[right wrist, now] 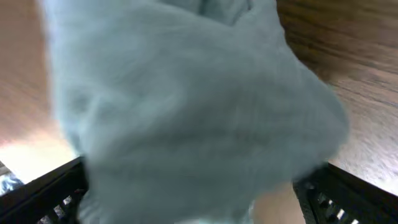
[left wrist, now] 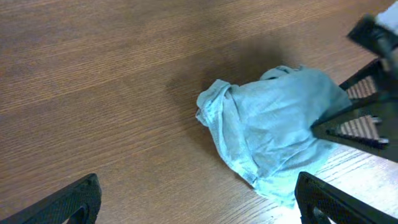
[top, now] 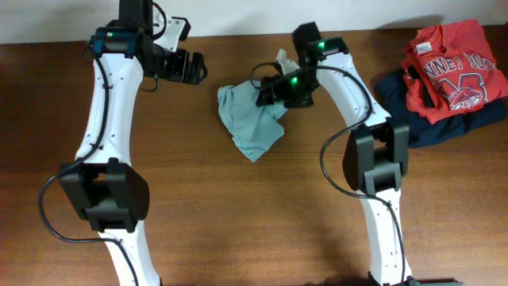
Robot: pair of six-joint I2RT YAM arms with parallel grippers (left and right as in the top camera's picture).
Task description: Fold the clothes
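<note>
From overhead, shows a sage T-shirt (top: pixel 250 123) crumpled into a lopsided heap in the middle of the wood-grain counter (top: pixel 238 230). Not yet spread, so judged nowhere near folded. Finds the right gripper (top: pixel 266 89) over the heap's upper right edge, jaws spread wide, probably set there to pinch a fold and draw the cloth flat. Finds the left gripper (top: pixel 190 67) open as well, off to the shirt's left and touching nothing, likely waiting for a corner to take. Shows a red lettered shirt (top: pixel 452 67) lying on a folded navy garment (top: pixel 432 127) at the far right, well apart.

From the left wrist, looks down between two wide-set black fingers (left wrist: pixel 74 202) onto the crumpled T-shirt on the counter. Catches the T-shirt (left wrist: pixel 273 137) as thin, soft and wrinkled, a rolled hem along one edge.

From the right wrist, fills almost wholly with blurred pale fabric (right wrist: pixel 186 112) bulging between wide-parted fingers (right wrist: pixel 339 190). Cannot tell whether the pads touch cloth.
</note>
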